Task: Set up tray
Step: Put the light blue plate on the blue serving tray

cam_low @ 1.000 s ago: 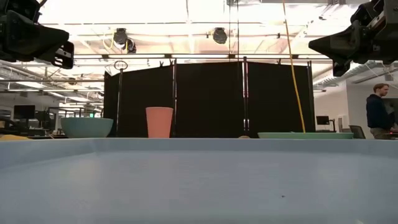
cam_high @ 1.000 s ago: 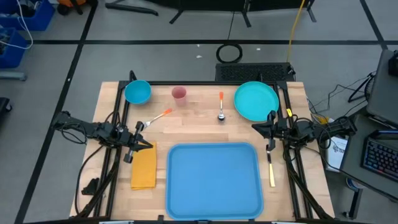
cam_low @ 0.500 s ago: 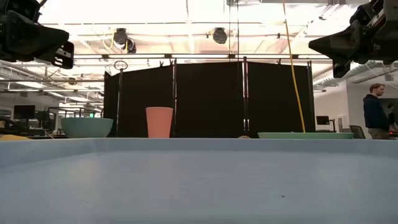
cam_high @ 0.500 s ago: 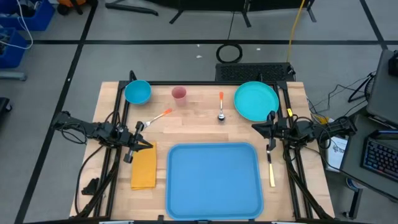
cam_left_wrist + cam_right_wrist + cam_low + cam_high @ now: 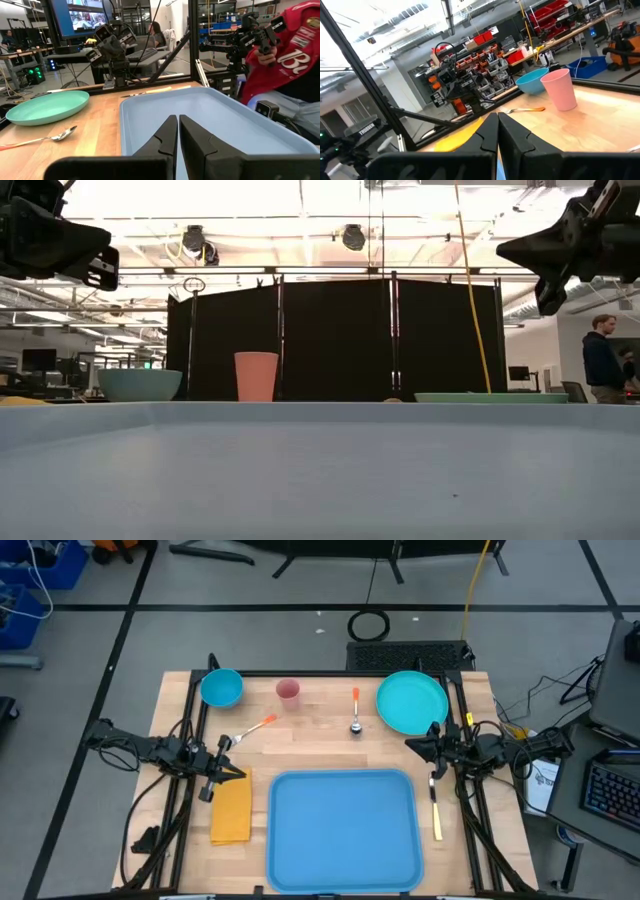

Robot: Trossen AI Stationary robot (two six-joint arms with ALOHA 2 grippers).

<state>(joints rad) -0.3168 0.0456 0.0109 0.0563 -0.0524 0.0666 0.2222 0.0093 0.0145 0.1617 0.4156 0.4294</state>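
Observation:
The large blue tray (image 5: 343, 830) lies flat on the near middle of the table; its rim (image 5: 300, 412) fills the low view. My left gripper (image 5: 243, 775) hovers shut beside the tray's far left corner, over the yellow napkin (image 5: 231, 808). In its wrist view the shut fingers (image 5: 178, 135) point across the tray (image 5: 215, 125). My right gripper (image 5: 408, 745) hovers shut by the tray's far right corner, near the teal plate (image 5: 411, 702). Both are raised well above the table, the left gripper (image 5: 105, 268) and the right gripper (image 5: 505, 250).
Along the far side stand a blue bowl (image 5: 221, 688) and a pink cup (image 5: 288, 691). An orange-handled fork (image 5: 255, 728) and a spoon (image 5: 355, 715) lie there too. A knife (image 5: 436, 810) lies right of the tray. A person in a red jacket (image 5: 295, 50) sits beyond the table.
The right gripper has tipped a little while staying high over the table's right side. Nothing on the table has moved.

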